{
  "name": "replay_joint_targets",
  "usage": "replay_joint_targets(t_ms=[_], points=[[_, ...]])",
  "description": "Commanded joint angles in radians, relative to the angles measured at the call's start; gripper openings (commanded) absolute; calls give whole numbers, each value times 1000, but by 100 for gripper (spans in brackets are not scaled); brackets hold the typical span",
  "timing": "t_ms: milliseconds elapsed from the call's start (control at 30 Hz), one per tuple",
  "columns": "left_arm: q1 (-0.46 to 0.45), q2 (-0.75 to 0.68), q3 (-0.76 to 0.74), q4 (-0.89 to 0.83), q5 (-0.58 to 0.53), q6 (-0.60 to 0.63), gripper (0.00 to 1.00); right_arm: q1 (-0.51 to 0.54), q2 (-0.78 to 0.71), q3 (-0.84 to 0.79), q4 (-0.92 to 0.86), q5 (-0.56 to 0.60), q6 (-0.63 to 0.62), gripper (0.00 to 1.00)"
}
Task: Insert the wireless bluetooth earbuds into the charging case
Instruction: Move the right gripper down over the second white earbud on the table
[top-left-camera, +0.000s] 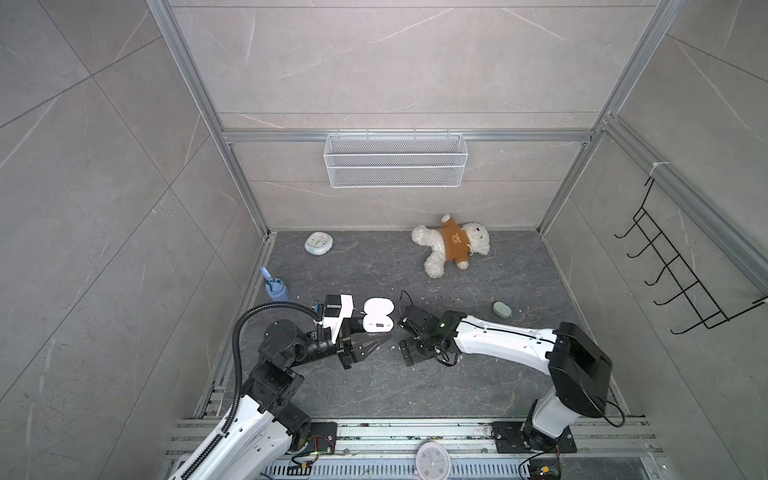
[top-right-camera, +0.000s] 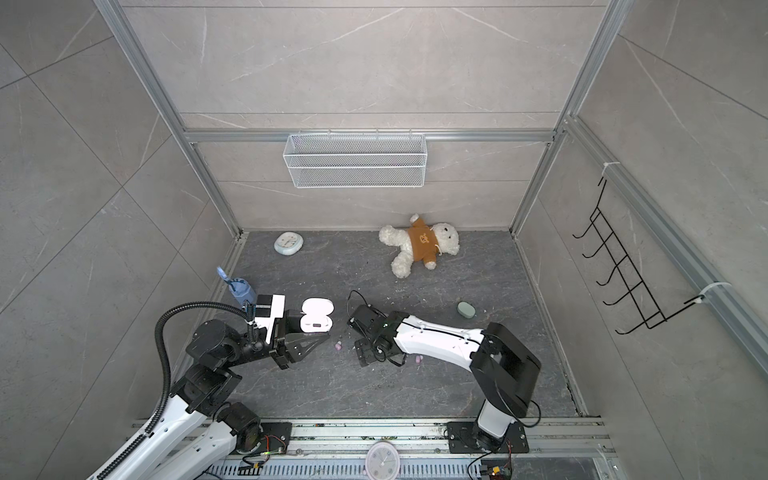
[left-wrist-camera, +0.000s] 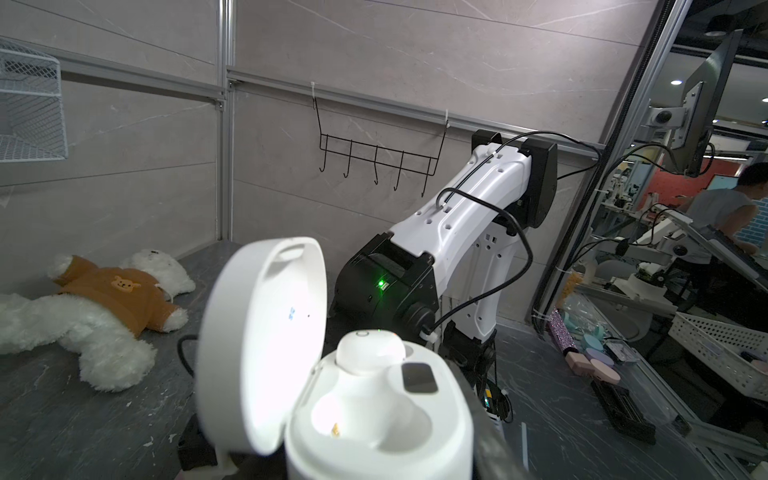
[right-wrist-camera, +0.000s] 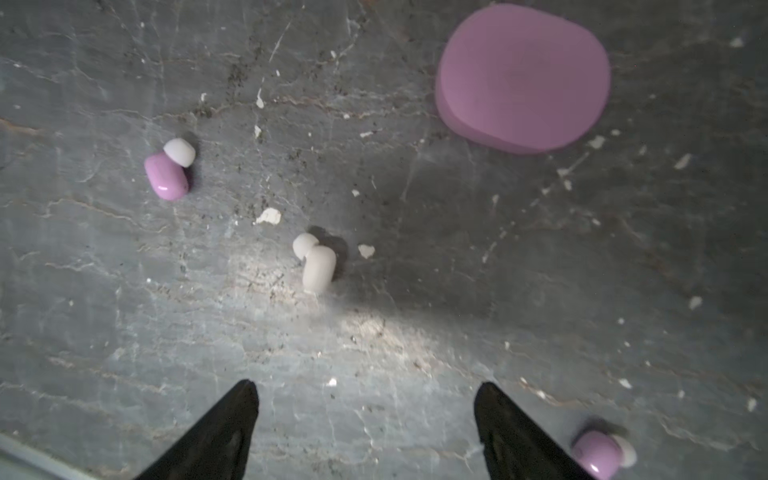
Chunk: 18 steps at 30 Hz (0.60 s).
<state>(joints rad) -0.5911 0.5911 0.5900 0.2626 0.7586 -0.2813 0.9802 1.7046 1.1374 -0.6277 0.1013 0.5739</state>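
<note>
Left jaws pinch the open white charging case (left-wrist-camera: 432, 432), right jaws sit spread above a white earbud (right-wrist-camera: 318, 270).

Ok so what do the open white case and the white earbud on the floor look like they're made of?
The white case: likely moulded plastic, smooth semi-gloss; soft highlights across its lid. The white earbud: probably plastic too, smooth with a faint sheen; its rounder tip looks matte, possibly silicone.
</note>
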Motion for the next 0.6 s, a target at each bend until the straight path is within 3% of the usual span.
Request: replay_joint_targets(t_ms=[0,567], points=[[1,-39,2,-73,-36,45,25,10,59,53,11,55,-30,84],[1,-91,5,-129,-62,70,23,16,198,93,-25,122,-33,81]])
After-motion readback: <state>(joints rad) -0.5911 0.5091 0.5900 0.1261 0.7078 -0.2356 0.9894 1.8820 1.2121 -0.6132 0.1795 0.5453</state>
